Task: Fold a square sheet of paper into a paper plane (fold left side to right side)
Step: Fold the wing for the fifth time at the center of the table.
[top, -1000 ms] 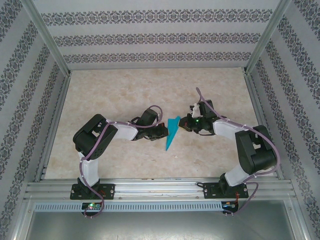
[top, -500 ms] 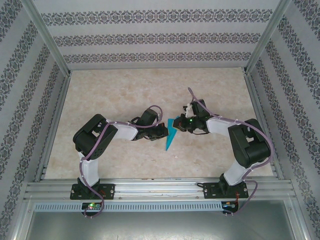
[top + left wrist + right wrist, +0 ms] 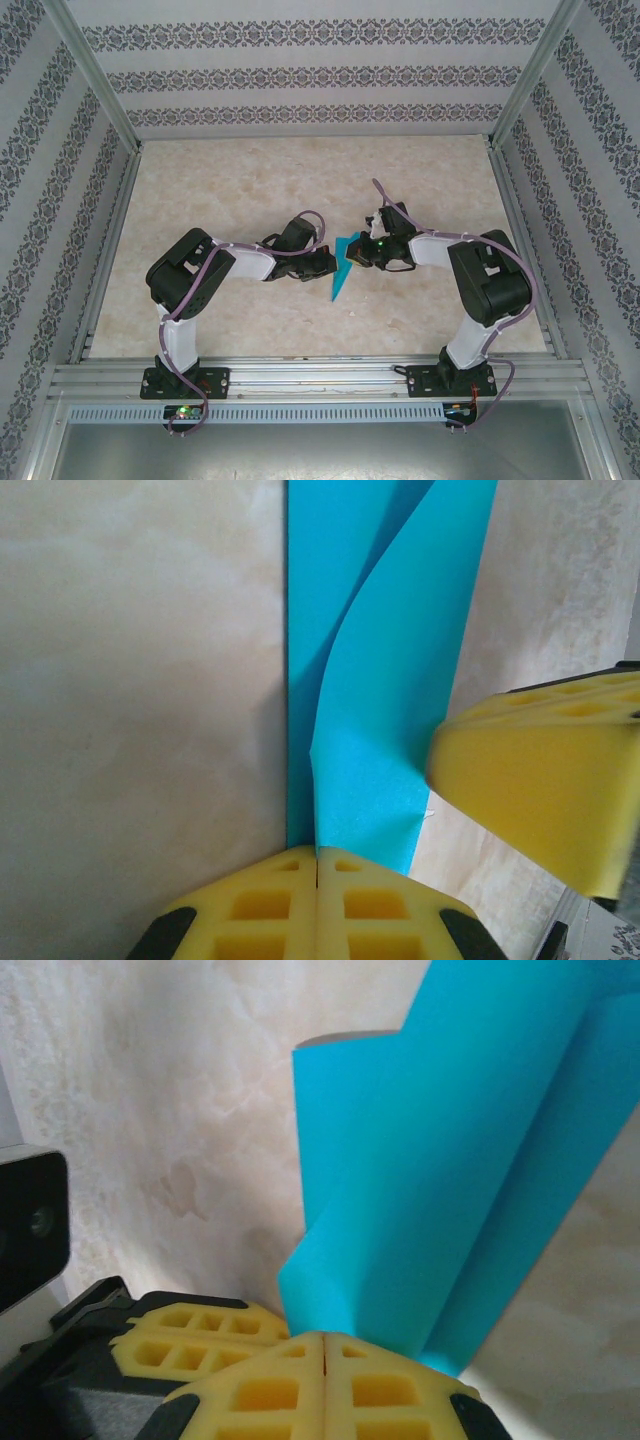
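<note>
**A:** Quick one: where's the blue paper (image 3: 343,267) sitting relative to the jaws?

**B:** It's lying flat on the table (image 3: 230,190), right between the two sets of jaws. It's a narrow pointed shape, and its long axis is running crosswise to the line from one gripper to the other. The left gripper (image 3: 324,262) is coming at one long edge and the right gripper (image 3: 361,252) at the other, both at the wider end. The pointed tip is trailing off to the side of both, so neither arm is looking nearer than the other.

**A:** And what are the jaws doing?

**B:** Both pairs are pressing together. From the left wrist, the yellow pads (image 3: 260,910) are closing on the paper's edge. A flat strip is running straight ahead from their seam, with a loose flap curling up beside it toward the right gripper's pad (image 3: 540,770). From the right wrist, those pads (image 3: 270,1395) are pinching the bottom of that raised flap, which is standing up just ahead of them.

**A:** So what's the fold turning on?

**B:** I'm guessing that long crease. The flap is going to need to swing across it while the left jaws are pinning the flat strip.
</note>
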